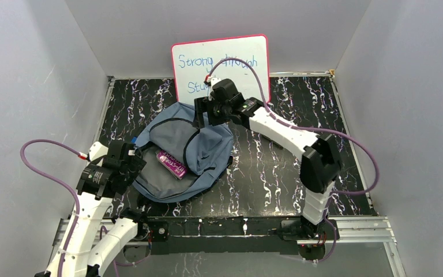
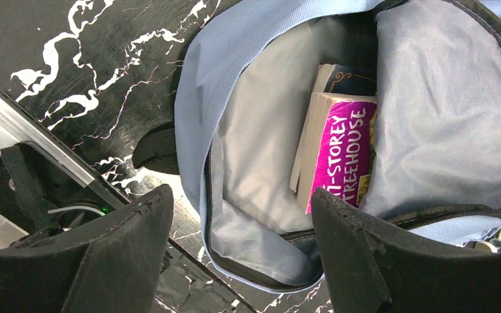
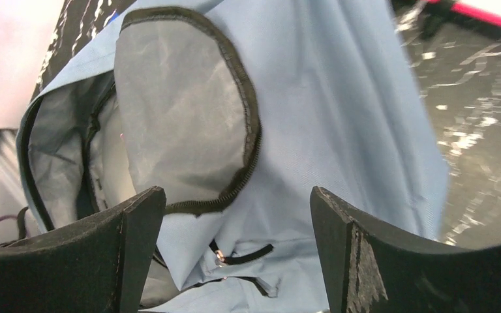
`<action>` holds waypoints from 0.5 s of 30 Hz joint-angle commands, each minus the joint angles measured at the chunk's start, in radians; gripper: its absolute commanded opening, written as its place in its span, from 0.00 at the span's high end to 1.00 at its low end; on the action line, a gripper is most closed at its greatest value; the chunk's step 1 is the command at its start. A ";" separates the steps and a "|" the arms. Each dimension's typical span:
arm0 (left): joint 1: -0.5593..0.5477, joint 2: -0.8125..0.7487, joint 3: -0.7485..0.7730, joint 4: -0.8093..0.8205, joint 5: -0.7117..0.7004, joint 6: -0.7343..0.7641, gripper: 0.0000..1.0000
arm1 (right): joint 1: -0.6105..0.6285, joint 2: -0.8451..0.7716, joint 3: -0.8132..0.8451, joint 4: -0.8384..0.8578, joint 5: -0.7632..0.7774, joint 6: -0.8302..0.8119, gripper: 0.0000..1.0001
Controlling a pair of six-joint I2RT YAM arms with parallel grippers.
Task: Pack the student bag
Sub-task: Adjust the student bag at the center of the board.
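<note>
The grey-blue student bag (image 1: pixel 207 147) lies unzipped on the black marbled table, its grey lining showing. Inside it rests a magenta-covered book (image 1: pixel 171 164), seen with its pale page edges in the left wrist view (image 2: pixel 339 156). My left gripper (image 1: pixel 131 158) hovers open over the bag's near-left rim (image 2: pixel 235 261), with nothing between its fingers. My right gripper (image 1: pixel 203 114) stands open above the bag's far edge, over a folded flap (image 3: pixel 189 124) and a black zipper pull (image 3: pixel 244 254), gripping nothing.
A pink-framed whiteboard (image 1: pixel 222 60) with handwriting leans against the back wall behind the right gripper. Grey walls enclose the table on three sides. The metal rail of the table's near edge (image 2: pixel 13 124) shows in the left wrist view.
</note>
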 commanded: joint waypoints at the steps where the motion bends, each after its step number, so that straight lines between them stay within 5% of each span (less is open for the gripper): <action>1: 0.005 -0.009 -0.016 -0.034 -0.025 -0.036 0.25 | 0.013 0.086 0.100 0.052 -0.224 0.040 0.12; 8: 0.005 -0.033 -0.029 -0.034 -0.021 -0.028 0.25 | 0.014 0.187 0.174 -0.004 -0.249 0.055 0.24; 15: 0.003 -0.060 -0.025 -0.045 -0.035 -0.029 0.25 | 0.033 0.148 0.123 0.038 -0.269 0.028 0.64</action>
